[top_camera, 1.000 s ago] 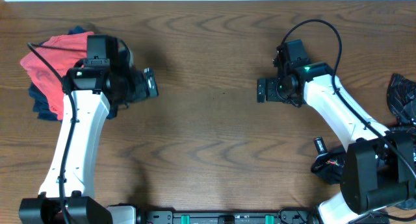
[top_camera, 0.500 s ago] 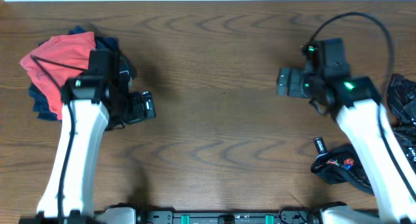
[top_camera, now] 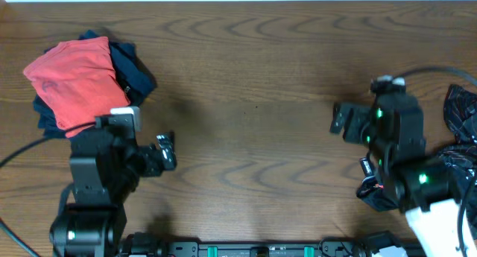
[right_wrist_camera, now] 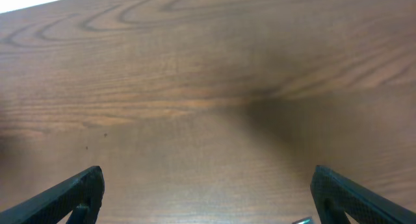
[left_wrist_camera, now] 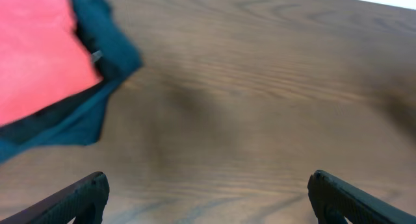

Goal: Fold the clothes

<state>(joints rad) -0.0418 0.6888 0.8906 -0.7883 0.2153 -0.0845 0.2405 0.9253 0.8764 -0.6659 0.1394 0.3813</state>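
Note:
The clothes lie in two places. A folded coral-red T-shirt tops a pile of navy shirts at the far left; in the left wrist view the red shirt and a navy edge fill the upper left. Black garments lie at the right edge, partly hidden by the right arm. My left gripper hangs open over bare wood, below and to the right of the pile. My right gripper is open too, above bare wood, with nothing between its fingers.
The dark wooden table stretches between the two arms. A second crumpled black cloth sits near the right arm's base. The arm bases and a rail run along the near edge.
Both arms have drawn back toward the near edge. The left gripper has left the pile's side and the right gripper has slid right and nearer. Both stayed open.

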